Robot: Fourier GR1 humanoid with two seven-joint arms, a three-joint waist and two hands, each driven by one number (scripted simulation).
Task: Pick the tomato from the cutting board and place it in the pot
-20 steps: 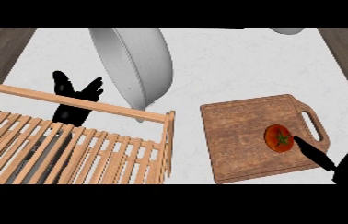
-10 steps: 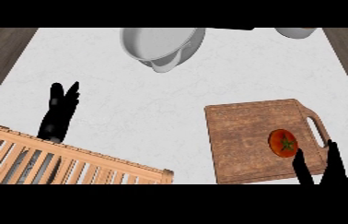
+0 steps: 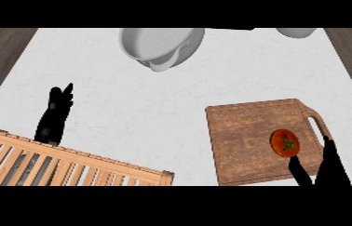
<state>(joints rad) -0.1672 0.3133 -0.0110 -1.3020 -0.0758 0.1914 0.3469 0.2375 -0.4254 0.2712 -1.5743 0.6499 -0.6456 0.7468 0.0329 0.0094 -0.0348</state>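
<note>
Shifted closer, the open black right hand [image 3: 323,167] flanks the glossy round red tomato [image 3: 285,142] on the grained brown wooden cutting board [image 3: 251,132]; the open left hand [image 3: 55,116] rests.

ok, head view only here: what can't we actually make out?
- Right hand: palm cut off by the lower edge; only fingers show beside the tomato, contact unclear.
- Pot: far rim cut off by the top edge.
- Wooden rack: runs out of the lower left.
- White object: mostly cut off at the top right, unidentifiable.
</note>
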